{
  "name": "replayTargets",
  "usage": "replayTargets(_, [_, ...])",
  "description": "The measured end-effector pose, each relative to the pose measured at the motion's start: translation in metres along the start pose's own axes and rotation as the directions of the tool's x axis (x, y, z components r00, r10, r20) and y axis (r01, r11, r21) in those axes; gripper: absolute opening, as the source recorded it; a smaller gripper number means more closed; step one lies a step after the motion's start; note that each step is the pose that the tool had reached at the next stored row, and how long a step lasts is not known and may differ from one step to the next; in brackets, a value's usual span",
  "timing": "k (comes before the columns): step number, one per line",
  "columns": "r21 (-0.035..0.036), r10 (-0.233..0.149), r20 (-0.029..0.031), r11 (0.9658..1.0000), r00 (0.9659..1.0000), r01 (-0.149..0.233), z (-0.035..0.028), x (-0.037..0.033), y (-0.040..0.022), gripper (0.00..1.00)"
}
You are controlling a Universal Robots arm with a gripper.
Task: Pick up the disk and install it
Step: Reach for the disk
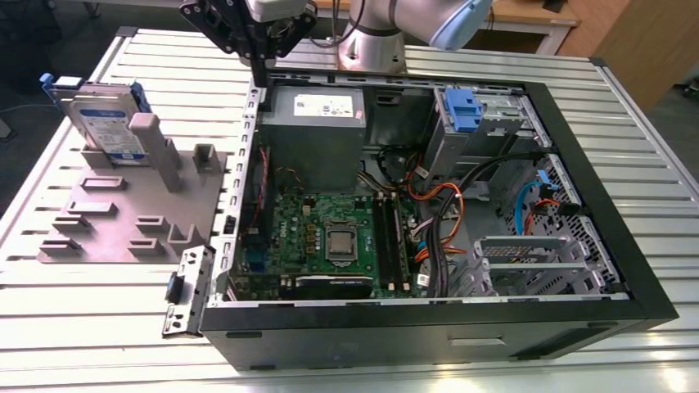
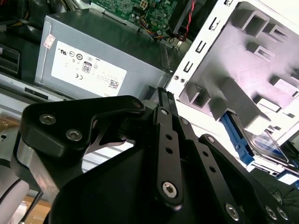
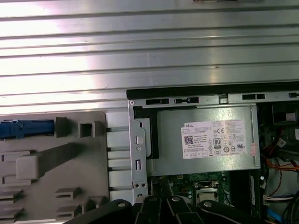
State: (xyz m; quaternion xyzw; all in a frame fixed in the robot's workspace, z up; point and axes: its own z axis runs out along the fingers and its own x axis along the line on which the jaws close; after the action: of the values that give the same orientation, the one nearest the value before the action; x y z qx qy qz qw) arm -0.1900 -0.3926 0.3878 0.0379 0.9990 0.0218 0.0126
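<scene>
Your worktop (image 1: pixel 87 327) is a ribbed metal table, bare along its near edge. Just behind that edge sits the open computer case (image 1: pixel 415 336), which takes up the middle and the exterior view's right. Inside it, the green motherboard (image 1: pixel 327 237) lies toward the near side. The grey power-supply box (image 1: pixel 317 123) sits against the far wall, and a blue latch (image 1: pixel 463 110) is at the case's far corner on the exterior view's right.

Beside the case, toward the worktop's edge on the exterior view's left, lies a grey fixture plate (image 1: pixel 120 213). The disk (image 1: pixel 104 123) stands upright on edge in a slot at the plate's far end, well apart from the case.

Your gripper (image 1: pixel 262 78) hangs over the far wall of the case near the power-supply box, its fingers pressed together on nothing. The arm's base (image 1: pixel 372 45) stands at the worktop's far edge. Past it you see wooden furniture (image 1: pixel 644 41).

The first wrist view looks straight down. There the disk (image 3: pixel 23 129) shows as a thin blue strip on the plate (image 3: pixel 46 186), and the power-supply box (image 3: pixel 205 140) shows its white sticker against bright ribbing (image 3: pixel 140 46).

The second wrist view looks along the closed fingers of the gripper (image 2: pixel 163 93). It gives you the face of the disk (image 2: pixel 266 142) in its blue frame beyond the plate (image 2: pixel 252 60), with the box (image 2: pixel 93 60) alongside.
</scene>
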Motion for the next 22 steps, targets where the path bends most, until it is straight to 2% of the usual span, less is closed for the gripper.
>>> replayTargets(4, [0.0001,0.0,0.0,1.0,1.0,0.0,0.0004,0.0065,-0.0005,0.11])
replayTargets(15, [0.0001,0.0,-0.0006,1.0,1.0,0.0,0.0005,0.0075,-0.0006,0.11])
replayTargets(16, [0.0002,0.0,-0.003,1.0,1.0,0.0,0.0008,0.0084,-0.0007,0.11])
replayTargets(20, [0.0021,0.001,-0.0238,1.0,0.9997,-0.001,0.0026,0.0099,-0.0008,0.11])
replayTargets(22, [0.0024,0.001,-0.0257,1.0,0.9997,-0.001,0.0027,0.01,-0.0009,0.11])
